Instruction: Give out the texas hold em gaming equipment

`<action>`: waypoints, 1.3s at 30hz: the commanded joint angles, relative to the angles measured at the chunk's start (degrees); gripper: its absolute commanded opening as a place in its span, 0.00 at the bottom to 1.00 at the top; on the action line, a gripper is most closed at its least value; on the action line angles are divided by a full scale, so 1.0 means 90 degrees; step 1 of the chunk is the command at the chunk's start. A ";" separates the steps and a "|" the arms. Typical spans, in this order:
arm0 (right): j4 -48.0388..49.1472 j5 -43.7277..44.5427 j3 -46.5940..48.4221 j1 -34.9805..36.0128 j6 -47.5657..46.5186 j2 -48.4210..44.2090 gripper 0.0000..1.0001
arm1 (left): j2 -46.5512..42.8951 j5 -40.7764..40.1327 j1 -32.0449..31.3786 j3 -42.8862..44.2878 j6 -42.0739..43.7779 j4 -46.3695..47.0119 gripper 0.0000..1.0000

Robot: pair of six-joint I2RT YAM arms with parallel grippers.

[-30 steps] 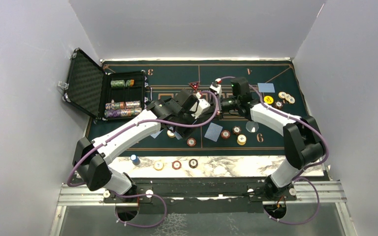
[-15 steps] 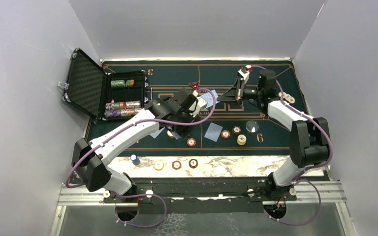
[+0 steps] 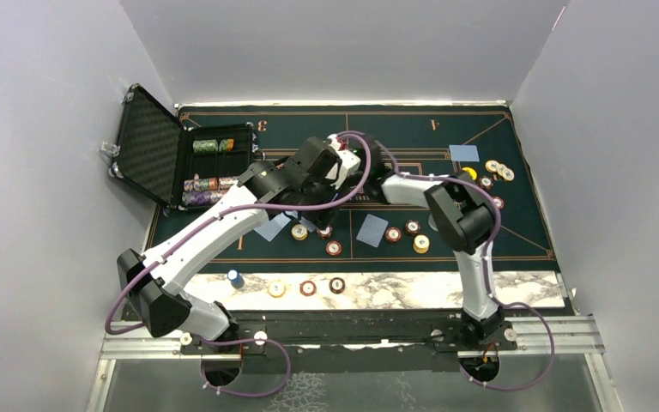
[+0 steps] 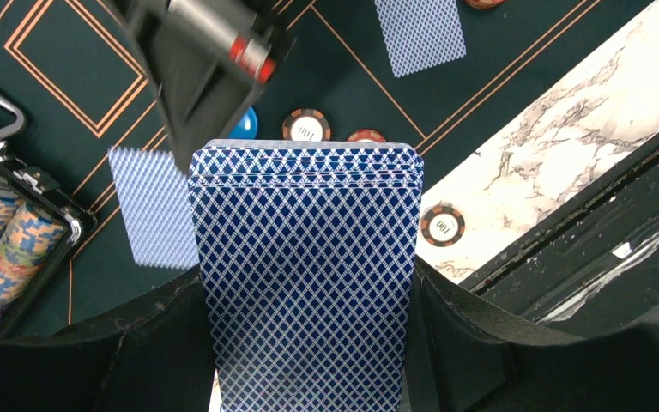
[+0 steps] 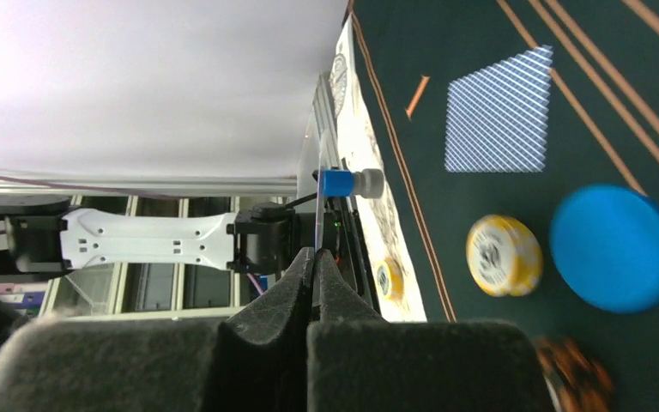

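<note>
Clamping the blue-backed deck (image 4: 305,215) upright, the left gripper (image 4: 302,360) holds it just beside the closed right gripper (image 5: 313,266).

Three plain pale grey walls close the scene in: back wall (image 3: 343,43), left wall (image 3: 43,189), right wall (image 3: 626,189); they are lit evenly, with a bright strip (image 3: 343,102) along the foot of the back wall; a dark green mat (image 3: 498,245) with orange lines covers the table; a marble edge (image 3: 420,292) shows in front of it; nearer still run metal rails (image 3: 360,342), then a dark speckled surface (image 3: 377,390).
</note>
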 commanded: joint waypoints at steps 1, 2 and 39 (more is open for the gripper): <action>-0.0012 0.0558 0.0733 0.0522 -0.0019 0.0677 0.01 | -0.0309 -0.0219 -0.0011 0.0147 -0.0139 -0.0220 0.00; -0.0161 0.0636 0.0950 0.0619 -0.0090 0.0827 0.01 | -0.0333 -0.0226 -0.0018 0.0128 -0.0139 -0.0223 0.00; -0.3360 -0.1005 -0.0634 -0.0630 -0.2249 -0.2711 0.79 | 0.0031 0.0070 -0.0010 -0.0290 0.0410 0.0206 0.00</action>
